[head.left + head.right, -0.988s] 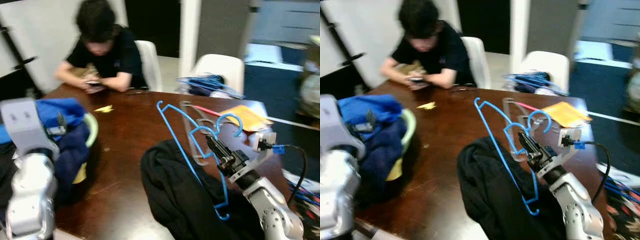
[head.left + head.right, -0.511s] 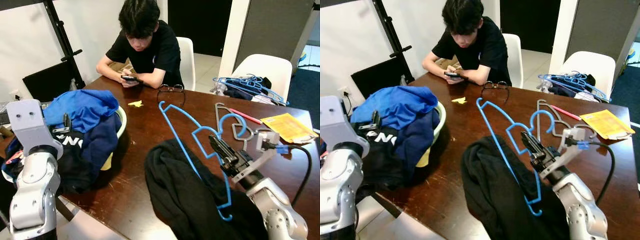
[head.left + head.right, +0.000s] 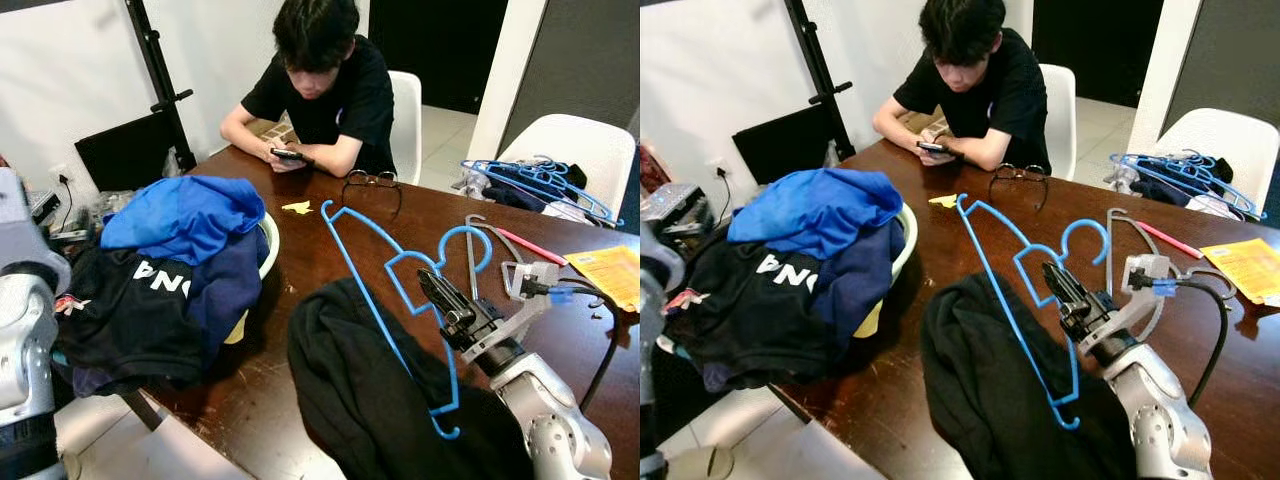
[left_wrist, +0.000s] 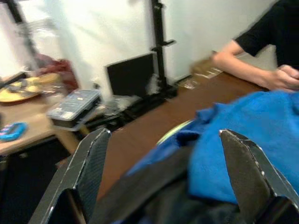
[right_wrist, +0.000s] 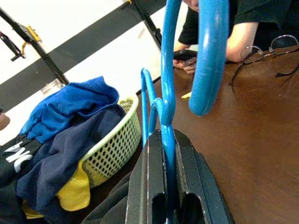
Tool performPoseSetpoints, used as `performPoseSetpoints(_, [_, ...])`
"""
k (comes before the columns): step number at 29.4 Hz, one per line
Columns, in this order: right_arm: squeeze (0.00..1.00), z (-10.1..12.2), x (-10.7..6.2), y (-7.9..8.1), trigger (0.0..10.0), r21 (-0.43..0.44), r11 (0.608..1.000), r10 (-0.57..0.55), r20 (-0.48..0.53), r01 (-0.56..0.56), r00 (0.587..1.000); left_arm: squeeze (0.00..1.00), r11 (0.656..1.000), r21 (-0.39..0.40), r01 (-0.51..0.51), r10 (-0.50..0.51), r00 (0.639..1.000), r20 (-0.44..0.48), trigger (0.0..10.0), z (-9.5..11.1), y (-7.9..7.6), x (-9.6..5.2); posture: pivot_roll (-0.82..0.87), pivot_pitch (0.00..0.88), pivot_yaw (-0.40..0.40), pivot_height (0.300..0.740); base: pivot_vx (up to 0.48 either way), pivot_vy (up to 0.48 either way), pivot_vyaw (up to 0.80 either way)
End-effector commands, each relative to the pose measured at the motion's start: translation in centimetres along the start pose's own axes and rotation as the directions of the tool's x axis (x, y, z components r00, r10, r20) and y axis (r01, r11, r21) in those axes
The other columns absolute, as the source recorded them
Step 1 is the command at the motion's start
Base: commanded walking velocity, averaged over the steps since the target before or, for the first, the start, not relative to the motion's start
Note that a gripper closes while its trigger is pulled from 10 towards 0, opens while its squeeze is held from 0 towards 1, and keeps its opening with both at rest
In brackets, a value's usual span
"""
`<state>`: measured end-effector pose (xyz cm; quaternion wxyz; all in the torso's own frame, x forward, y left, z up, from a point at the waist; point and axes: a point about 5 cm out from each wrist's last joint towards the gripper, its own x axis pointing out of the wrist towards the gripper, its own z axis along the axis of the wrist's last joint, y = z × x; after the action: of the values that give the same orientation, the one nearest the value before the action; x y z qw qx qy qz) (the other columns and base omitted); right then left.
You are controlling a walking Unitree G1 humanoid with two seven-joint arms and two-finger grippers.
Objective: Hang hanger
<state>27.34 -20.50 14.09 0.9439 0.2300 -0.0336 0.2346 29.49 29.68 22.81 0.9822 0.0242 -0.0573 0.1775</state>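
My right gripper (image 3: 440,294) is shut on a blue wire hanger (image 5: 210,56) just below its hook and holds it tilted above the brown table (image 3: 300,270). Under the hanger lies a crumpled black garment (image 3: 360,400). In the right wrist view the two fingers (image 5: 149,177) clamp the blue wire between them. My left gripper (image 4: 163,135) is open, with nothing between its fingers. It hovers by the blue cloth (image 4: 252,140) piled at the table's left end.
A pale green basket (image 3: 268,240) heaped with blue and dark clothes stands on the left. A person (image 3: 330,90) sits at the far side with a phone. Glasses (image 3: 372,180), a grey hanger (image 3: 470,250) and yellow paper (image 3: 615,275) lie on the table. A black rack pole (image 3: 160,80) stands at back left.
The whole view has swung left, so person, basket and rack sit further right and my left arm has slid to the edge. The right gripper keeps the hanger in the same pose.
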Motion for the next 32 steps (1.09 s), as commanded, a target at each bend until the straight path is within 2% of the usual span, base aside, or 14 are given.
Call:
performPoseSetpoints(1, [0.0, -0.4, -0.1, 0.0, 10.0, 0.021, 1.0, -0.011, -0.004, 0.011, 1.0, 0.0, 1.0, 0.013, 0.008, -0.008, 1.0, -0.009, 10.0, 0.0, 0.5, 0.7, -0.03, 0.0, 0.059, 0.731, 0.0, 0.0, 0.0])
performPoseSetpoints(5, [0.0, -0.4, -0.1, -0.1, 10.0, 0.021, 0.999, -0.024, 0.004, 0.024, 1.0, 0.0, 0.999, 0.0, 0.034, -0.034, 0.999, -0.041, 10.0, -0.5, 0.8, 1.6, -0.04, 0.0, 0.065, 0.731, 0.0, 0.0, 0.0])
performPoseSetpoints(9, [0.0, -0.4, -0.2, -0.3, 10.0, 0.029, 0.999, -0.036, 0.01, 0.035, 0.999, 0.0, 0.997, -0.001, 0.071, -0.071, 0.991, -0.115, 10.0, -2.5, 1.0, 2.6, -0.04, 0.0, 0.069, 0.731, 0.0, 0.0, 0.0])
performPoseSetpoints(13, [0.0, -0.4, -0.2, -0.3, 10.0, 0.03, 0.999, -0.037, 0.009, 0.037, 0.999, 0.0, 0.997, -0.015, 0.071, -0.072, 0.986, -0.151, 10.0, -3.5, 1.2, 2.8, -0.04, 0.0, 0.07, 0.731, 0.0, 0.0, 0.0])
performPoseSetpoints(16, [0.0, -0.4, -0.2, -0.4, 10.0, 0.036, 0.998, -0.046, 0.014, 0.045, 0.999, 0.0, 0.993, -0.06, 0.099, -0.109, 0.976, -0.187, 10.0, -4.7, 0.9, 3.1, -0.05, 0.0, 0.071, 0.731, 0.0, 0.0, 0.0])
performPoseSetpoints(24, [0.0, -0.4, -0.3, -0.5, 10.0, 0.036, 0.998, -0.055, 0.023, 0.054, 0.998, 0.0, 0.975, -0.05, 0.216, -0.222, 0.964, -0.15, 10.0, -4.0, -1.4, 3.8, -0.05, 0.0, 0.076, 0.731, 0.0, 0.0, 0.0])
performPoseSetpoints(26, [0.0, -0.4, -0.3, -0.5, 10.0, 0.036, 0.998, -0.055, 0.023, 0.054, 0.998, 0.0, 0.975, -0.05, 0.216, -0.222, 0.964, -0.15, 10.0, -4.0, -1.4, 3.8, -0.05, 0.0, 0.076, 0.731, 0.0, 0.0, 0.0])
performPoseSetpoints(27, [0.0, -0.3, -0.3, -0.6, 10.0, 0.037, 0.998, -0.056, 0.025, 0.055, 0.998, 0.0, 0.971, -0.048, 0.233, -0.237, 0.961, -0.143, 9.7, -3.9, -1.9, 3.8, -0.06, 0.0, 0.079, 0.731, 0.0, 0.0, 0.0])
performPoseSetpoints(28, [0.0, -0.3, -0.3, -0.6, 10.0, 0.038, 0.998, -0.056, 0.026, 0.055, 0.998, 0.0, 0.967, -0.046, 0.252, -0.256, 0.957, -0.134, 6.0, -3.8, -2.5, 3.8, -0.06, 0.0, 0.075, 0.731, 0.0, 0.0, 0.0])
performPoseSetpoints(29, [0.0, -0.2, -0.3, -0.6, 10.0, 0.038, 0.998, -0.056, 0.027, 0.055, 0.998, 0.0, 0.962, -0.044, 0.268, -0.272, 0.954, -0.124, 4.7, -3.7, -2.9, 3.8, -0.06, 0.0, 0.075, 0.731, 0.0, 0.0, 0.0])
performPoseSetpoints(32, [0.0, -0.2, -0.3, -0.6, 10.0, 0.038, 0.998, -0.056, 0.027, 0.055, 0.998, 0.0, 0.962, -0.044, 0.268, -0.272, 0.954, -0.124, 4.7, -3.7, -2.9, 3.8, -0.06, 0.0, 0.075, 0.731, 0.0, 0.0, 0.0])
